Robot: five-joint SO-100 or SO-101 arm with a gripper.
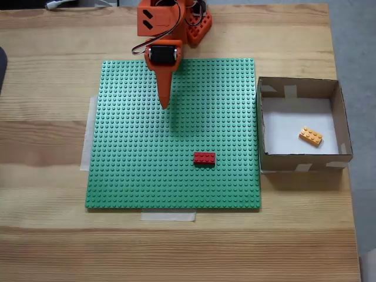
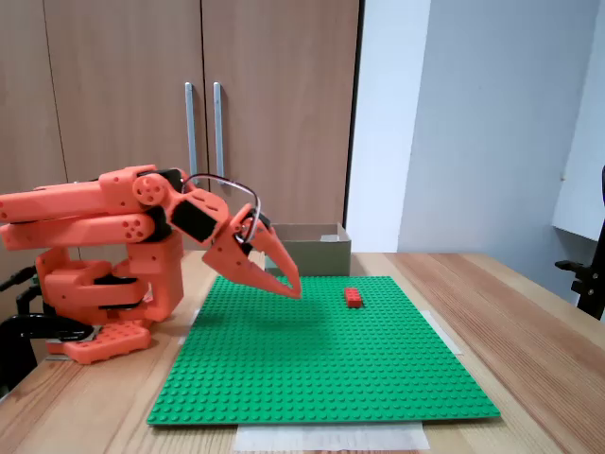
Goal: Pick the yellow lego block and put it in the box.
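In a fixed view from above, the yellow lego block point(image 1: 311, 136) lies tilted on the white bottom of the box point(image 1: 262, 126), which sits on the wooden surface point(image 1: 47, 141) just right of the green baseplate point(image 1: 129, 164). A red brick point(image 1: 204, 158) rests on the baseplate. The orange pincer point(image 1: 165, 103) hangs over the plate's upper part, closed and empty. In a fixed view from the side, the pincer point(image 2: 291, 287) points down above the baseplate point(image 2: 321, 369), fingers together, left of the red brick point(image 2: 353, 298), with the box point(image 2: 312, 251) behind.

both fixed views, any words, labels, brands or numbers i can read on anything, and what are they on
None: no text can be read.
The box shows pale tape on its rim, nothing printed.
The yellow lego block and the red brick have studs too small to show any lettering.
The orange arm and its tool carry no label.
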